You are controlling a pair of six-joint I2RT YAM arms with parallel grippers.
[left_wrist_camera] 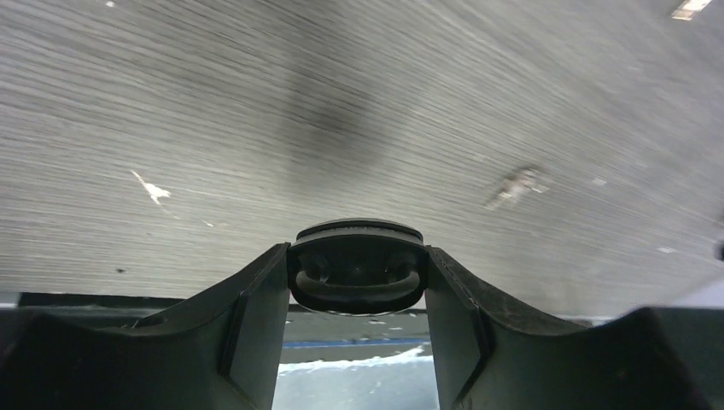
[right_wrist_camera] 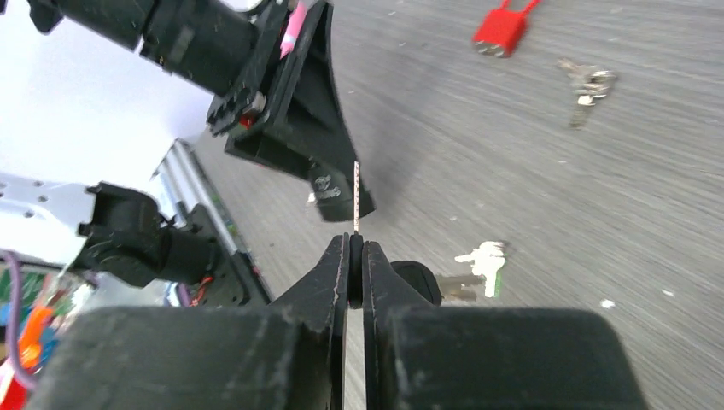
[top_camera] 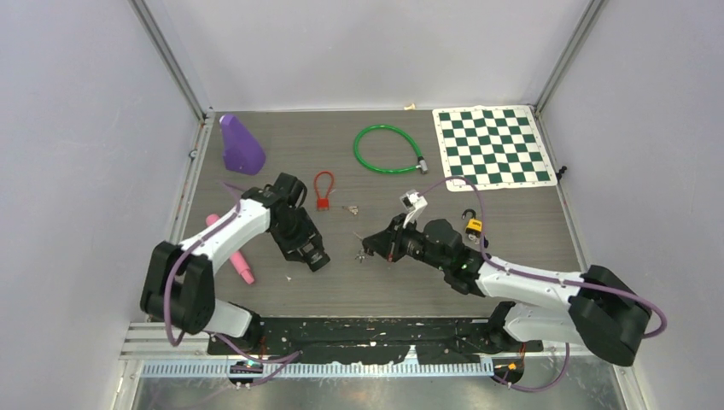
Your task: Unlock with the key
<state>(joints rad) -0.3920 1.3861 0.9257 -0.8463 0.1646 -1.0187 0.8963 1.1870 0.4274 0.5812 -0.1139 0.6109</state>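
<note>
At centre left of the overhead frame, the left gripper [top_camera: 314, 256] is seen with its black fingers closed on a black padlock, over the grey, wood-grained table [top_camera: 546, 231]. A small red padlock [top_camera: 324, 202] with a thin loop shackle is laid just above and to its right. At frame centre, the right gripper [right_wrist_camera: 356, 243] is clamped on the key [right_wrist_camera: 355, 196]. The key is a thin, flat metal blade, seen edge-on in the wrist view. Its long axis is vertical in that frame, and its tip is pointed up toward the left gripper. A yellow-bodied padlock [top_camera: 472, 225] is set right of centre.
</note>
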